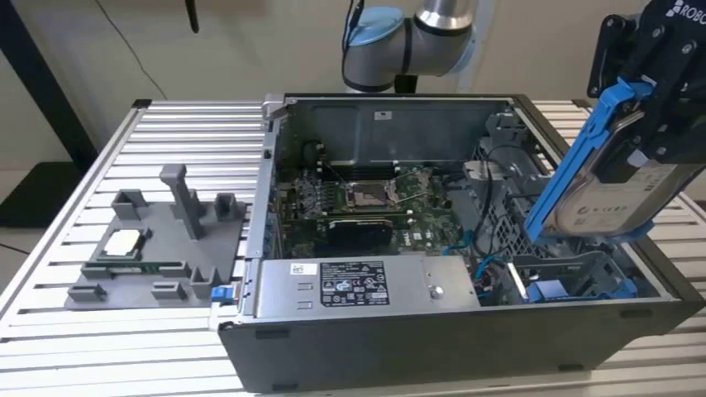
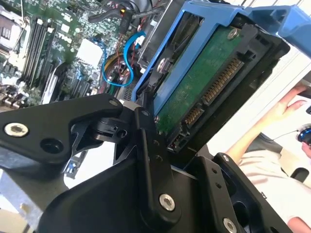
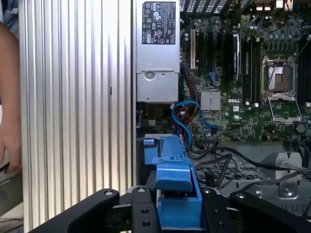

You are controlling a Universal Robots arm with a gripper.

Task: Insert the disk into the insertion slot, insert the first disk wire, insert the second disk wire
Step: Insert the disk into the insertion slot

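Observation:
My gripper (image 1: 649, 116) is shut on the disk (image 1: 617, 194), a silver-grey drive in a bright blue frame (image 1: 568, 165). I hold it tilted in the air above the case's near corner on the exterior view's right. The insertion slot (image 1: 574, 269), a grey bay with blue pieces inside, sits just below the disk's lower end. In the second wrist view the disk's green circuit board (image 2: 206, 73) and connector face the camera between my black fingers (image 2: 148, 145). In the first wrist view the blue frame (image 3: 175, 189) stands edge-on between the fingers (image 3: 141, 213). Blue wires (image 3: 183, 119) loop inside the case beside the bay.
The open computer case (image 1: 441, 347) lies on a ribbed aluminium table (image 1: 177, 132), with a motherboard (image 1: 375, 198) and a silver power-supply box (image 1: 364, 281) inside. A grey fixture tray (image 1: 155, 248) sits at the exterior view's left. A person's hand (image 2: 286, 107) and arm (image 3: 7, 97) are beside the table.

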